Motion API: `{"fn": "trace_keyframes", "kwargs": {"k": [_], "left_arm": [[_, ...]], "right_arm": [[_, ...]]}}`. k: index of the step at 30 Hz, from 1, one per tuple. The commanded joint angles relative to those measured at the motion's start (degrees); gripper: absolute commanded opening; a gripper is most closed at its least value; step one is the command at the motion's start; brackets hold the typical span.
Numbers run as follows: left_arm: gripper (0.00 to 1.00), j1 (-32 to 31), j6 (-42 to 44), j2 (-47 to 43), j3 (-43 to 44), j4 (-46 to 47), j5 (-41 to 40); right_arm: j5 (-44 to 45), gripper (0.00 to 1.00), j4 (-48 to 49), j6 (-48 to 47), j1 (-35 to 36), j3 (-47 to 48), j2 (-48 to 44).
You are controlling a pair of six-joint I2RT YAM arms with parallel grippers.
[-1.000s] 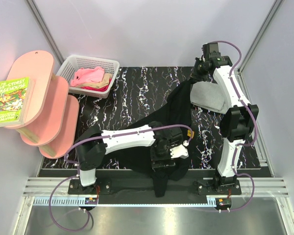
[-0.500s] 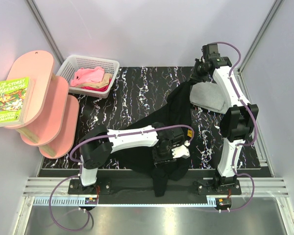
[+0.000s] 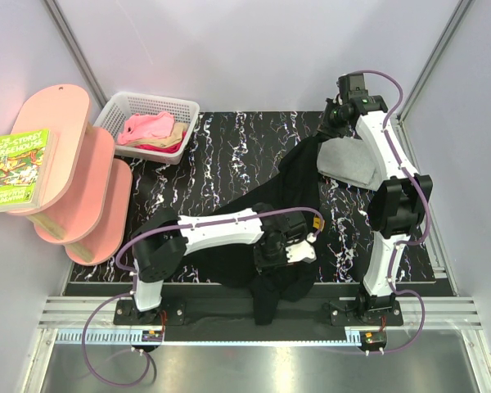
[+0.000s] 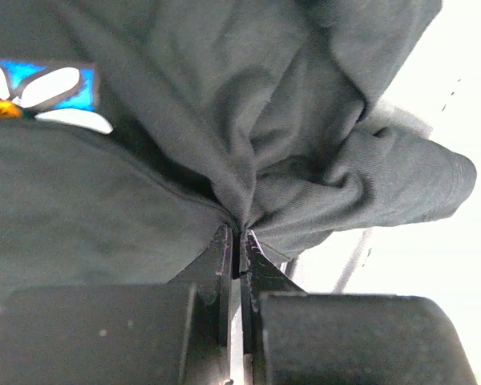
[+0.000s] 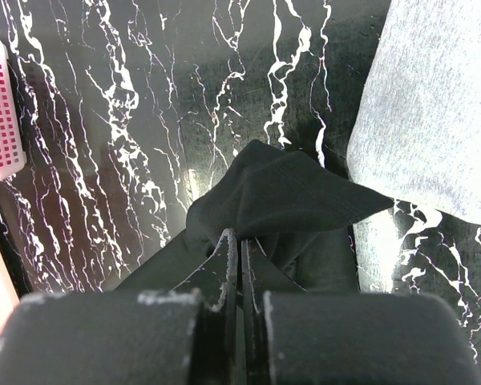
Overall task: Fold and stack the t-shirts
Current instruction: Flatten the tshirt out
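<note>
A black t-shirt (image 3: 299, 192) with a white daisy print (image 4: 44, 90) stretches across the dark marbled table from the far right to the near edge. My left gripper (image 3: 272, 264) is shut on a bunched fold of it (image 4: 248, 192) near the front, part of the cloth hanging over the edge. My right gripper (image 3: 327, 135) is shut on a corner of the same shirt (image 5: 280, 192) at the far right. A folded light grey t-shirt (image 3: 348, 164) lies beside that corner, also in the right wrist view (image 5: 433, 112). More t-shirts, pink and tan (image 3: 151, 129), fill a basket.
A white basket (image 3: 119, 108) stands at the back left of the table (image 3: 221, 164). A pink tiered shelf (image 3: 74, 180) stands at the left with a green book (image 3: 16, 168) on top. White walls close in both sides.
My left gripper has closed on the black cloth near the front edge and shifted slightly. The right arm has kept its hold and place.
</note>
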Motion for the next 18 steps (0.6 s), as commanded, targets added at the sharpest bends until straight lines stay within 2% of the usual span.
{"fn": "trace_keyframes", "kwargs": {"k": [1, 4, 8, 16, 18], "left_arm": [[0.00, 1.9, 0.7, -5.4, 0.4, -0.5, -1.8], [0.00, 2.7, 0.5, -7.2, 0.5, -1.3, -1.8], [0.11, 2.9, 0.0, -7.5, 0.0, -1.8, -0.8], [0.22, 2.9, -0.9, -4.5, -0.1, -1.7, 2.4], [0.30, 2.9, -0.9, -4.4, -0.2, -1.6, 2.9]], "right_arm": [[-0.6, 0.00, 1.7, -0.8, -0.4, 0.3, -4.0], [-0.7, 0.00, 1.8, -0.7, -0.3, 0.3, -4.1], [-0.7, 0.00, 1.8, -0.5, -0.3, 0.2, -4.2], [-0.5, 0.00, 1.7, -0.6, -0.4, -0.5, -4.8], [-0.4, 0.00, 1.7, -0.6, -0.3, -0.5, -4.8]]}}
